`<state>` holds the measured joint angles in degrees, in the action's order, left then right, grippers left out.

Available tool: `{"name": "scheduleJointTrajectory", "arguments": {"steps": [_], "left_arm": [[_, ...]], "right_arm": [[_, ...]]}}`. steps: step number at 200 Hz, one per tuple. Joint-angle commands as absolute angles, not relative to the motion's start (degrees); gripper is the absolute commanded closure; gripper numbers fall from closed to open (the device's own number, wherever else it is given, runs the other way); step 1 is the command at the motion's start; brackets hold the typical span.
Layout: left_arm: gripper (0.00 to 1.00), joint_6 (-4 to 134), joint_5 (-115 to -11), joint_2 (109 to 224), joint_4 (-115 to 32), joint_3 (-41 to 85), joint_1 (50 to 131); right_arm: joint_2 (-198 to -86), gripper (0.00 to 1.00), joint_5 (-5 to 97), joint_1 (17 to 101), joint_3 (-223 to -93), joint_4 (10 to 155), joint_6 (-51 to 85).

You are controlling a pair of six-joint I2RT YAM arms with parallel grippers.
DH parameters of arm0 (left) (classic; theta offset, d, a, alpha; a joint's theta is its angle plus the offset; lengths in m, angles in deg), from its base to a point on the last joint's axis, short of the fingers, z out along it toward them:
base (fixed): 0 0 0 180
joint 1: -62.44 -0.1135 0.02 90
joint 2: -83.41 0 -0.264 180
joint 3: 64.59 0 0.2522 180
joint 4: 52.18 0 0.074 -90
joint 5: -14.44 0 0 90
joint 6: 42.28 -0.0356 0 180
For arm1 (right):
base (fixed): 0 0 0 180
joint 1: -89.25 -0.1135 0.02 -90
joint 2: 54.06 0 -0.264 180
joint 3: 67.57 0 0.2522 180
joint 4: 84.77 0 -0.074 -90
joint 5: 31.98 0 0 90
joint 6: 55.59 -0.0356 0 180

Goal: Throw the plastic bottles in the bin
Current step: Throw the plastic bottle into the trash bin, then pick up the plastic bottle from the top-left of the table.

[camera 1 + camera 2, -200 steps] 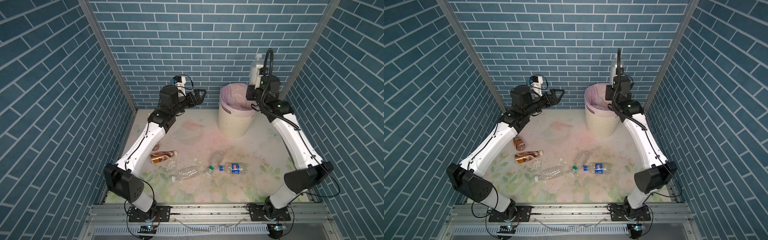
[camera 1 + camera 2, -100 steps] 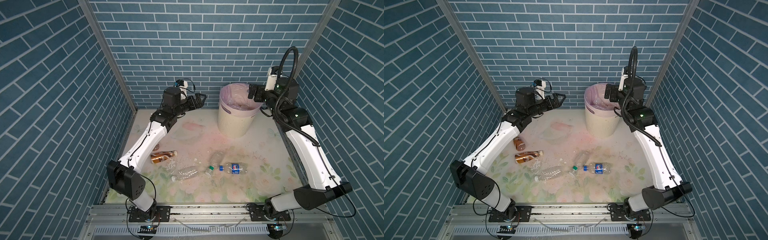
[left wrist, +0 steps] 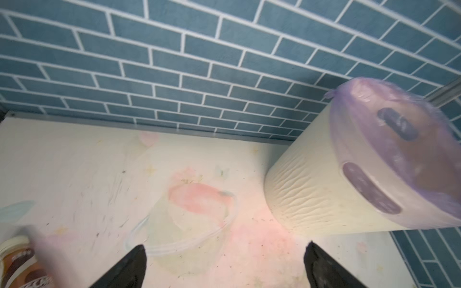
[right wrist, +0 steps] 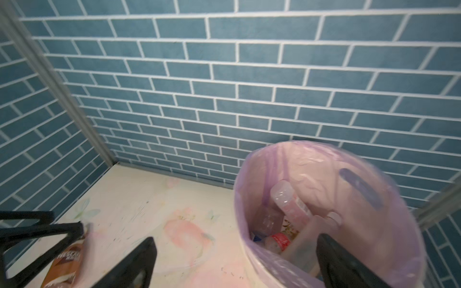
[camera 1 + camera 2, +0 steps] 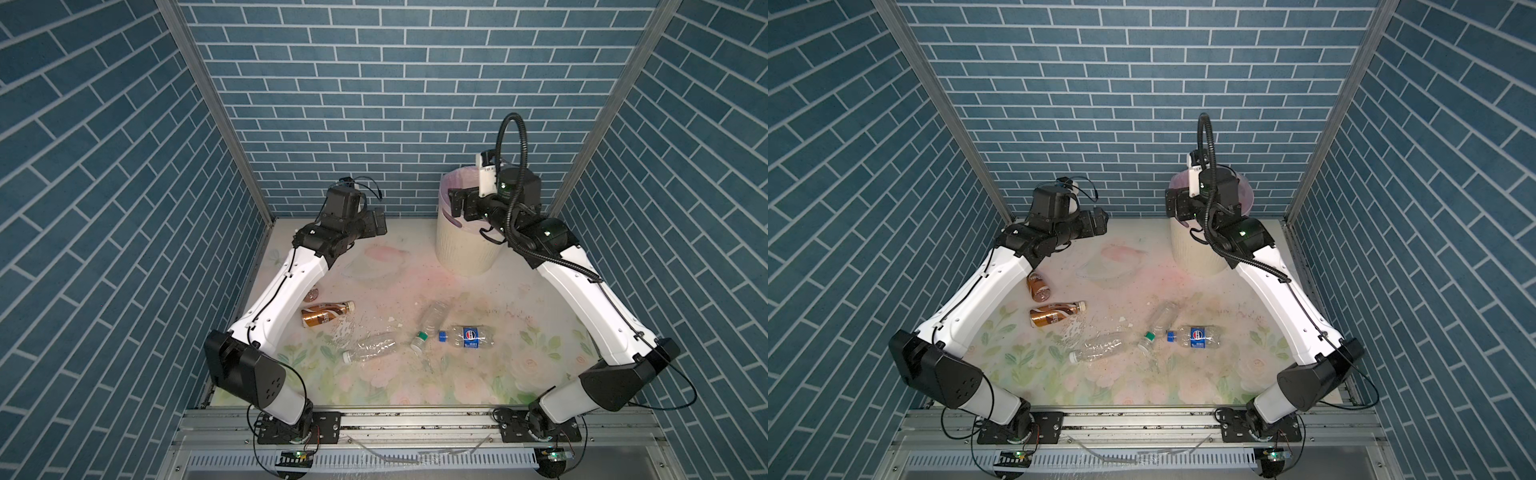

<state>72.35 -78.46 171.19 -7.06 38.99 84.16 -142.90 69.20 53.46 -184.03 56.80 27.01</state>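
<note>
Nearest, plastic bottles (image 5: 432,320) lie on the floral tabletop (image 5: 374,386): a clear crumpled bottle (image 5: 370,347), a blue-labelled bottle (image 5: 467,336), a brown bottle (image 5: 326,314). Farther back, the left fingers (image 5: 378,222) hang wide open, empty. The right fingers (image 5: 457,201), spread wide and empty at the round cream lilac-lined bin (image 5: 461,249), gripped a white bottle above it a second ago. That drop looks finished; next, reach down for another.

1. Blue brick-patterned walls (image 5: 374,104) closed in three sides, with pale mortar lines.
2. Grey metal posts (image 5: 211,104) stood at the back corners.
3. The floor (image 5: 395,382) was a pale floral mat, speckled with grit.
4. A metal rail (image 5: 415,424) ran along the front.
</note>
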Motion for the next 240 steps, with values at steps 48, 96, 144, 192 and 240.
{"name": "scheduleJointTrajectory", "arguments": {"steps": [48,96,144,192,240], "left_arm": [[0.01,81.2,-87.3,170.0,6.0,29.1,72.3],[0.01,79.8,-69.9,173.1,-1.8,20.1,58.5],[0.01,77.6,-68.0,180.1,-5.6,20.6,53.3],[0.01,77.4,-65.7,189.9,-7.3,27.6,52.0],[0.01,77.3,-65.6,196.8,-8.5,33.5,49.6]], "right_arm": [[-151.7,0.01,63.5,44.3,-179.6,62.6,25.4],[-157.2,0.01,58.0,41.0,-179.4,64.5,22.6],[-161.4,0.01,55.4,38.4,-180.1,64.5,21.8],[-162.5,0.01,55.3,38.0,-179.9,64.4,21.7],[-163.1,0.01,54.9,37.9,-179.8,64.0,21.5]]}}
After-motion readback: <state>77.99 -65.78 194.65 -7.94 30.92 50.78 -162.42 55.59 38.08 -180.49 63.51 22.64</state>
